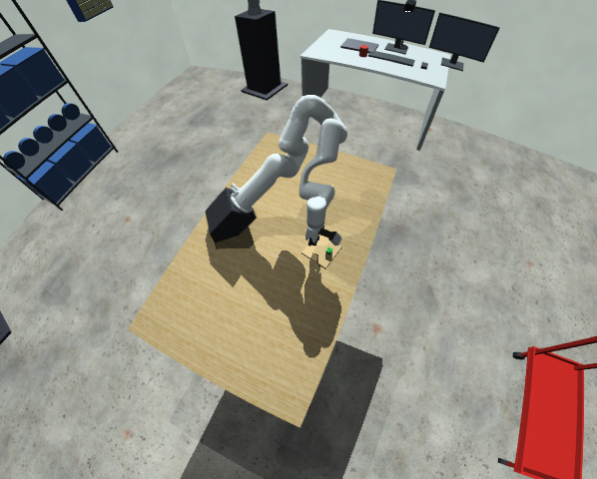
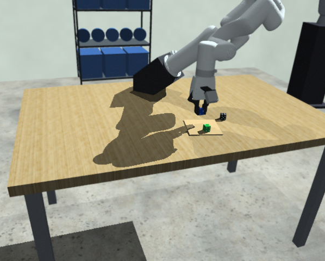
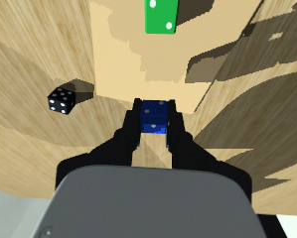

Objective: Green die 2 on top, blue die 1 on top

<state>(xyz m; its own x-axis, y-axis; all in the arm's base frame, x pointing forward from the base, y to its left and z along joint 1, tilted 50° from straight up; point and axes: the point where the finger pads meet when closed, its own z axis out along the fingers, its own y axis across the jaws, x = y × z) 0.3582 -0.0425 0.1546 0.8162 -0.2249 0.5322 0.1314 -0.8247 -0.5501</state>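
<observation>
Concrete flooring surrounds the wooden table [image 2: 73, 126], which carries a broad arm shadow across its middle. At far left in the exterior view, behind the table, stands a metal shelf rack [image 2: 112, 39] loaded with blue bins and blue balls. Next comes the arm's black base block [image 2: 152, 78] on the tabletop, with the white arm [image 2: 213, 42] reaching from it out and down.

The gripper [image 2: 201, 111] hangs fingers-down just behind the rear edge of the tan mat [image 2: 213, 131], clear of the table. Its black fingers are clamped on the blue die [image 3: 154, 116], one on each side; from the wrist view the die sits between the tips, above the mat's near edge, with its lower face showing one pip.

On the mat lies the green die [image 2: 206, 128], flat and well inside the edges; the wrist view shows two pips on the face turned towards the camera.

Just right of the mat's rear corner, on bare wood, rests the black die [image 2: 223, 116], apart from both mat and gripper. In the wrist view its top face shows five pips and a side face four.
</observation>
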